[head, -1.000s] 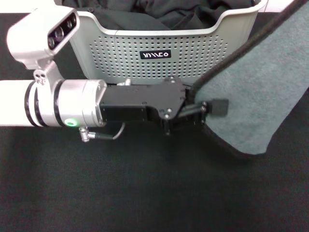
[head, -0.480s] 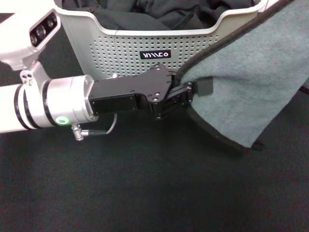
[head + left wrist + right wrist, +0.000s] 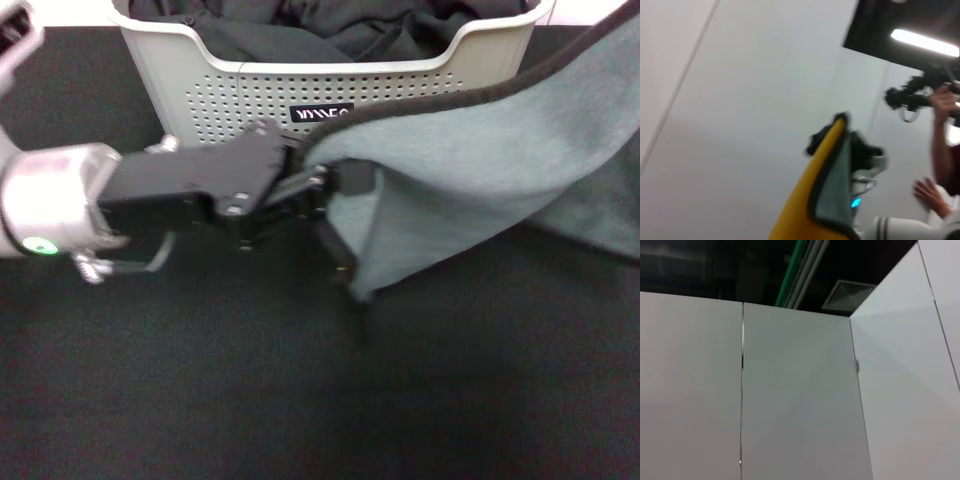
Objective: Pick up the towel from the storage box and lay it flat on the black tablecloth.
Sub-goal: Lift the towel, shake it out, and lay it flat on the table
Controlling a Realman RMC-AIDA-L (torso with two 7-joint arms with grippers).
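Left gripper: jaws pinch the towel's black-hemmed edge, holding it aloft for spreading.
Towel: hangs right of centre, before the storage box, above the black tablecloth.
Right gripper: unseen.

1. Towel: grey-teal, black hem; out of box, hanging above cloth, stretched from near box front toward right edge.
2. Box: light grey, perforated, upright at far edge.
3. Tablecloth: black, flat.
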